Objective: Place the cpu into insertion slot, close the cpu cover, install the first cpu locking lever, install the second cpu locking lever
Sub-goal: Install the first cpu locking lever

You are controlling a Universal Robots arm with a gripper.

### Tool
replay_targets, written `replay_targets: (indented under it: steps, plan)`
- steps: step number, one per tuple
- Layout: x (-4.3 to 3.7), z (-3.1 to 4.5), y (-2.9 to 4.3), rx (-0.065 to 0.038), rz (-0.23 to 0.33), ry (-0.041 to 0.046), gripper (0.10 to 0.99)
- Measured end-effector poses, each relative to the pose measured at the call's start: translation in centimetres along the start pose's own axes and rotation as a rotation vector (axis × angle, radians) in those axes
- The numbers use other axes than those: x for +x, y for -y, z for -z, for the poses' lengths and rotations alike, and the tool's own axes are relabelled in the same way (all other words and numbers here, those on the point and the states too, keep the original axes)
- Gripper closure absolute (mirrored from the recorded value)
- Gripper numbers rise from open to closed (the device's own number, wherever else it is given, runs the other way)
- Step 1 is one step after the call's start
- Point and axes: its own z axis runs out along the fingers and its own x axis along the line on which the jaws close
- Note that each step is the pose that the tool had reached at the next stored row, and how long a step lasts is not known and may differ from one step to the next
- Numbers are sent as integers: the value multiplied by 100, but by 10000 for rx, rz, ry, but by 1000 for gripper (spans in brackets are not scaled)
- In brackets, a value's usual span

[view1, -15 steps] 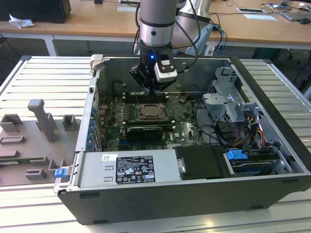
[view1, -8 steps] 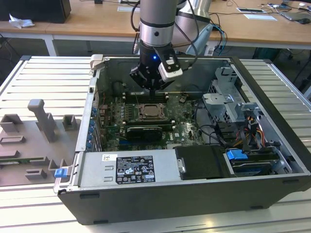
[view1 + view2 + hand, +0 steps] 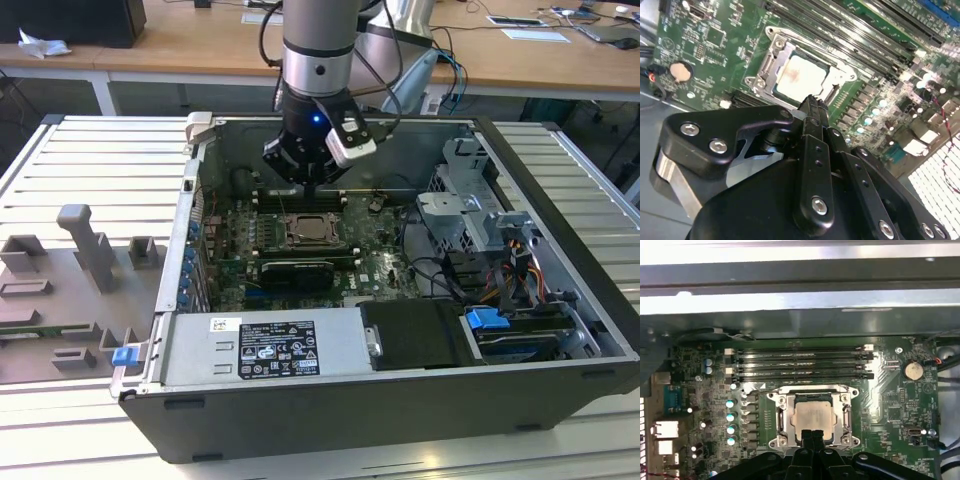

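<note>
The cpu (image 3: pixel 812 416) lies flat in the insertion slot (image 3: pixel 777 441) on the green board, its pale metal top showing through the window of the cpu cover (image 3: pixel 812 392). The cover lies down flat around the chip (image 3: pixel 800 77). My gripper (image 3: pixel 813 436) hangs just above the socket's edge, its two black fingers pressed together with nothing between them. In the exterior view the gripper (image 3: pixel 312 192) hovers over the socket (image 3: pixel 310 232) inside the open computer case. Thin metal levers run along the socket's sides; whether they are latched I cannot tell.
Long memory slots (image 3: pixel 800 362) run beside the socket. A black card (image 3: pixel 292 270) sits on its other side, with the power supply (image 3: pixel 262 346) and drive cage (image 3: pixel 470 205) around it. A grey fixture tray (image 3: pixel 70 280) lies at the exterior view's left.
</note>
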Motion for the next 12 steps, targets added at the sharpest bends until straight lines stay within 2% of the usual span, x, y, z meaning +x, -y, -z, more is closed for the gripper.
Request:
replay_targets:
  steps: [3,7,12]
  plan:
    - [70,-1,1,-1,142,-2,980]
    - [71,-3,2,-6,1038,-19,980]
    - [99,-4,3,-11,1085,-18,980]
